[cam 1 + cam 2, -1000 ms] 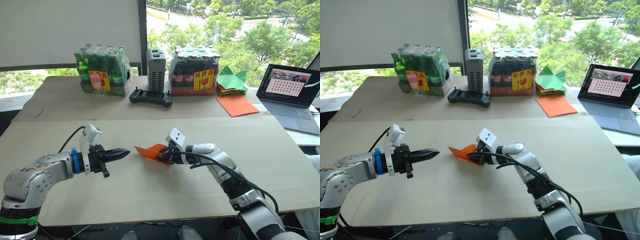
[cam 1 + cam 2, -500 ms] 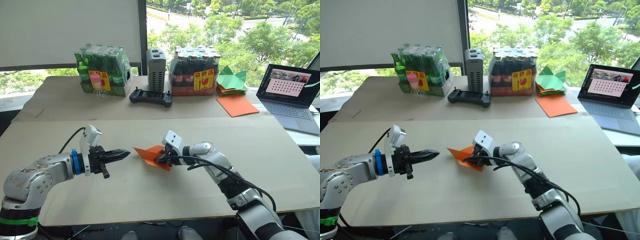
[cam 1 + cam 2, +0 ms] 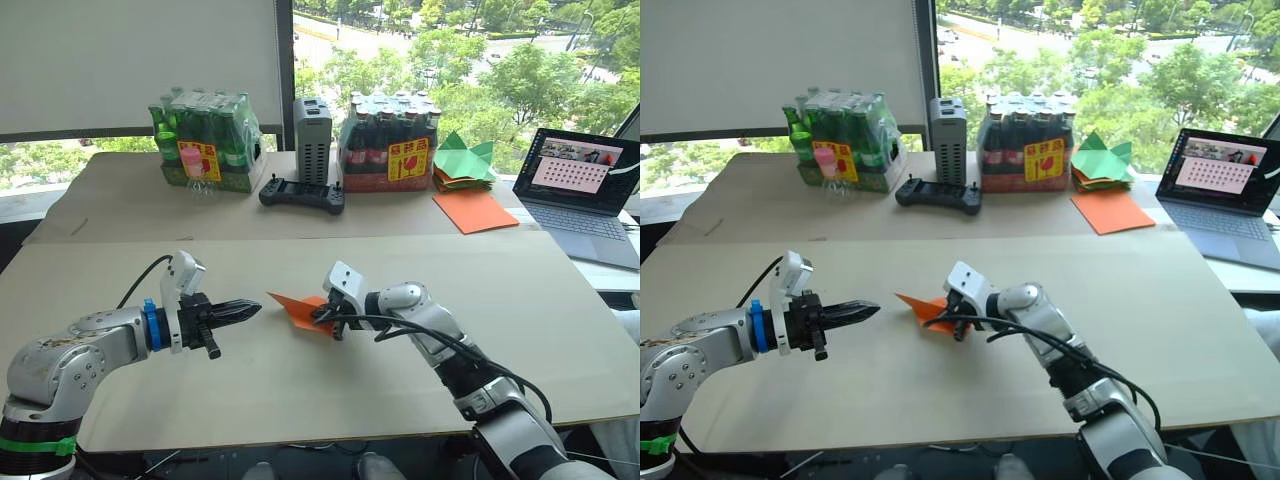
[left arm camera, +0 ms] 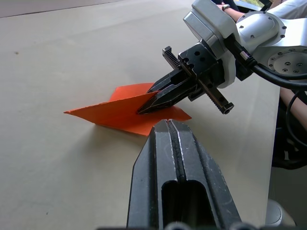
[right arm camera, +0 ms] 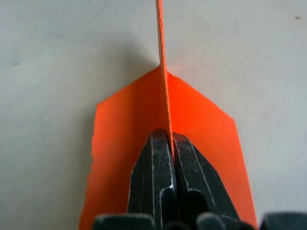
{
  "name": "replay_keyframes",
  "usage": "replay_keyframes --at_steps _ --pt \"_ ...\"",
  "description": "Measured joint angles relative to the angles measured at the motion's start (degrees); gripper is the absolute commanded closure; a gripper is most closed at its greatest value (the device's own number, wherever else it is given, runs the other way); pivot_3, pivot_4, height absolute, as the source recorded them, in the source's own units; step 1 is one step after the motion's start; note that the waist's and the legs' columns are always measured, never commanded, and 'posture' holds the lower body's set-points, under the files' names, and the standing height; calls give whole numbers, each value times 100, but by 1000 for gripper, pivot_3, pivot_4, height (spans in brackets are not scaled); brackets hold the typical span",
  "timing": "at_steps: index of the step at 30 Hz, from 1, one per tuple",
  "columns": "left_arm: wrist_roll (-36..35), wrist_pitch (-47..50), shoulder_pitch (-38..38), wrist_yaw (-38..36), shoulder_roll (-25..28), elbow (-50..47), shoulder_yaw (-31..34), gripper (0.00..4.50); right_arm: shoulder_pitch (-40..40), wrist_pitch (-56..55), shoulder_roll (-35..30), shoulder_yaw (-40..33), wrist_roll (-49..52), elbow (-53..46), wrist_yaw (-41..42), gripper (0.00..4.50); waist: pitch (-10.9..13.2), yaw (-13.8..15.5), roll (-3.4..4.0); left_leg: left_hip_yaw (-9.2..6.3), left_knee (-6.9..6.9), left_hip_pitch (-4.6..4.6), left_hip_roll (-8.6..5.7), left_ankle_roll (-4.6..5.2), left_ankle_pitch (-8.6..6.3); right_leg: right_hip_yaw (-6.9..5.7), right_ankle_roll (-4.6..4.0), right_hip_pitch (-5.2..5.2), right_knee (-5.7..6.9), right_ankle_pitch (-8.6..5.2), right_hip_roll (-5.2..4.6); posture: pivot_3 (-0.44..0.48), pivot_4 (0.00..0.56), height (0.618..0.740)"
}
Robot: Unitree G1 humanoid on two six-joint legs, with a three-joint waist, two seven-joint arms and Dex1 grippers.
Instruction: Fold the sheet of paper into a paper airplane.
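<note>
The paper airplane (image 3: 296,307) is a small bright-orange dart lying low over the middle of the table, its pointed nose toward my left arm. My right gripper (image 3: 322,316) is shut on its upright centre fold (image 5: 164,115), and the wings (image 4: 122,114) spread flat to both sides of the fingers. My left gripper (image 3: 252,308) is shut and holds nothing; it hovers a short gap to the left of the nose, pointing at it. The left wrist view shows its closed fingers (image 4: 173,158) just short of the airplane.
At the back stand two shrink-wrapped packs of bottles (image 3: 207,140) (image 3: 388,143), a grey box (image 3: 312,138) and a black controller (image 3: 301,192). Green folded papers (image 3: 462,158) and a smooth orange sheet (image 3: 474,210) lie back right, beside an open laptop (image 3: 583,188).
My right gripper has shifted slightly left and closed on the airplane. The left arm has stayed where it was.
</note>
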Motion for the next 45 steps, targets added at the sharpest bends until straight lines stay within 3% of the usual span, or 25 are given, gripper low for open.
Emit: replay_keyframes --at_steps 8,15,23,34,41,42,45 --pt "-3 -6 14 16 -35 -29 -63 4500 139 778 -337 -929 67 -523 -868 4477 0 12 0 0 0 -1 -1 0 0 0 0 1 -1 0 -1 0 150 740" --pt "162 -193 -199 -70 -198 203 -369 4500 703 1145 -983 -2001 -160 -520 -2171 4477 0 36 0 2 0 -5 -5 0 0 1 0 0 -4 0 -3 0 150 740" --pt "425 -412 -468 -237 -343 632 -606 4500 1085 1435 -1058 -3064 -161 -514 -3307 4477 0 -50 0 5 -1 0 -3 1 0 6 0 2 0 0 0 0 150 740" --pt "538 -413 -531 -340 -378 734 -661 4500 1206 1386 -1069 -3368 -248 -344 -4217 4477 0 -66 0 8 -1 -1 -4 1 0 9 1 2 -1 0 -1 0 150 740" --pt "542 -413 -530 -341 -378 774 -642 4500 1156 1316 -1065 -3338 -269 -220 -4297 4477 0 -75 0 8 -1 -1 -3 1 0 9 1 2 -1 0 -1 0 150 740" --pt "542 -413 -530 -339 -378 774 -636 4500 1149 1316 -1056 -3337 -267 -220 -4295 3875 0 -75 0 8 -1 -1 -3 1 0 9 1 2 -1 0 -1 0 150 740" --pt "541 -412 -522 -307 -378 774 -617 4500 1141 1316 -981 -3337 -241 -217 -4290 2924 0 -78 0 7 -1 0 -3 1 0 9 1 2 0 0 -1 0 150 740"
